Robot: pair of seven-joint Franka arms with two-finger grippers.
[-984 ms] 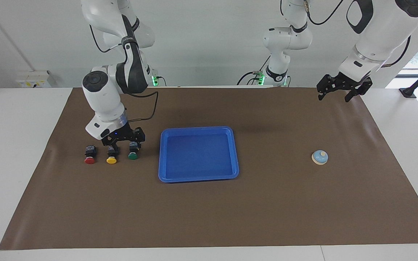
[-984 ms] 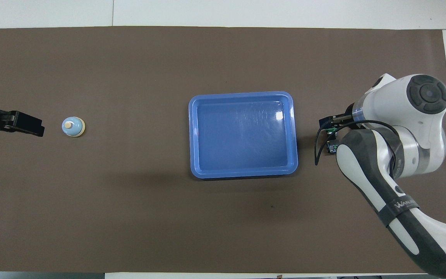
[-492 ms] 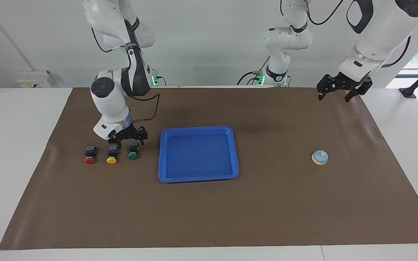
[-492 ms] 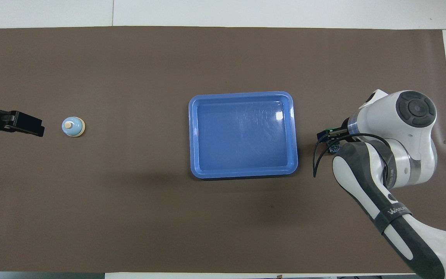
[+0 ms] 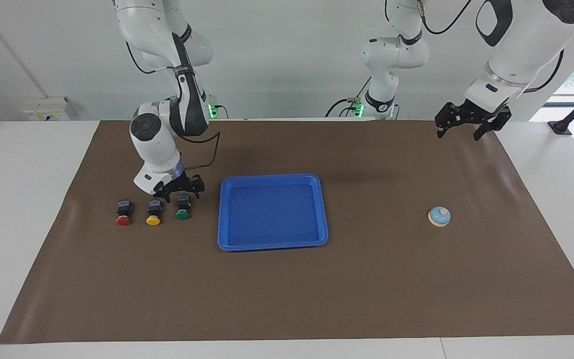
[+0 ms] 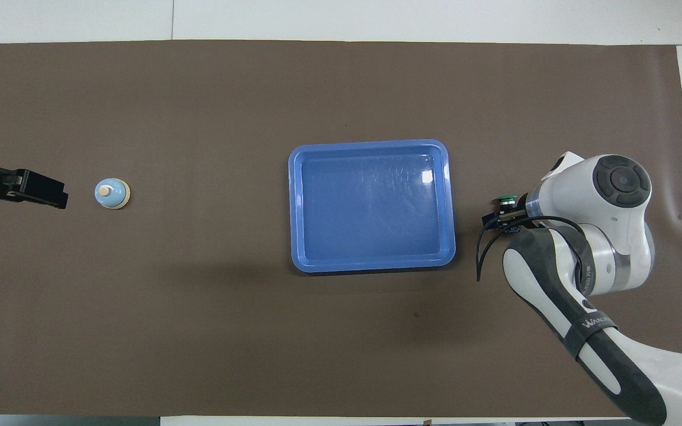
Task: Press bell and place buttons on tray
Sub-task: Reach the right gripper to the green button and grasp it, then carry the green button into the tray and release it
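Green button (image 5: 182, 208) sits between right fingers (image 5: 169, 195).

The right pincer (image 5: 181, 191) crowds the black-bodied green-capped push-button (image 5: 183, 208); the shallow blue plastic tray (image 5: 272, 242) lies just beside. Open brown-covered surface (image 5: 376, 279) surrounds the light blue domed bell (image 5: 439, 217), the left pincer (image 5: 466, 124) raised well apart.

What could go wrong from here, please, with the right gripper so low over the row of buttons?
1. The right gripper stands open just over the green button, and the yellow button sits close beside it; a finger coming down could nudge or tip the yellow one.
2. The tray rim is raised, so a button carried low may catch on it.
3. The bell sits alone toward the left arm's end; the left gripper waits raised above the mat's edge.
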